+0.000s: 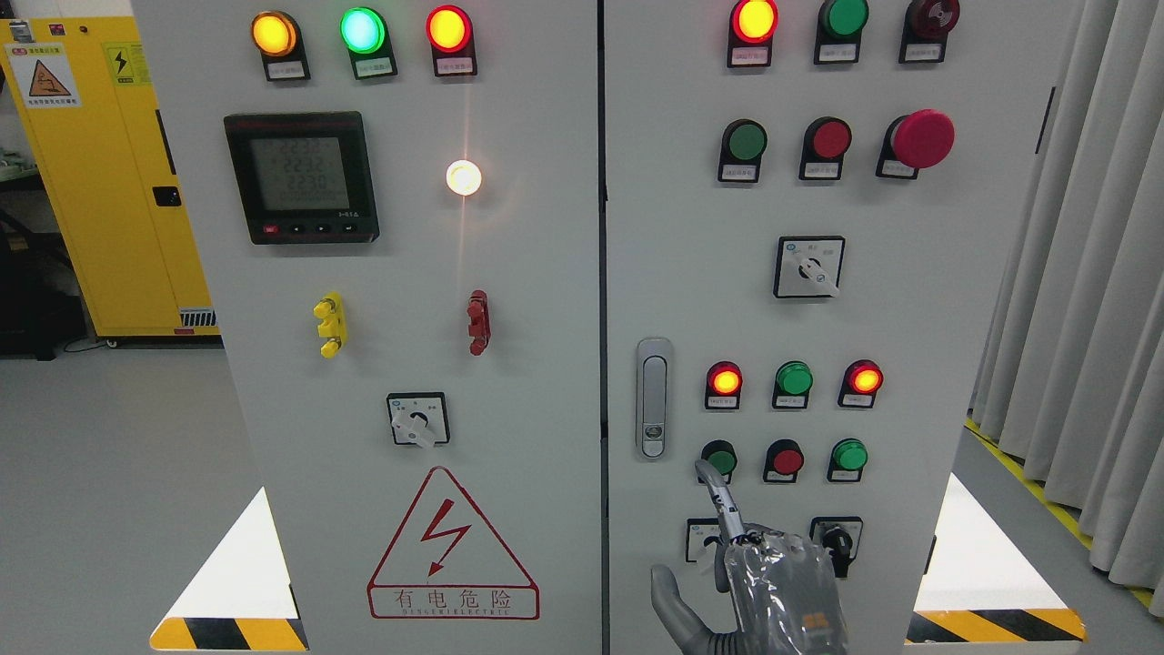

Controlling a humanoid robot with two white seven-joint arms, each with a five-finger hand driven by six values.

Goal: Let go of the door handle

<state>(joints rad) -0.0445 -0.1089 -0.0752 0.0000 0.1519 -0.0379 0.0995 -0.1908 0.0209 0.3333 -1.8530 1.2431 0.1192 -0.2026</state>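
Your right hand (773, 582), index finger out, thumb spread and gripping nothing, already sits below and right of the handle (653, 398) near the right door's (955, 300) left edge, so move it left, fingertip to the handle's lower end
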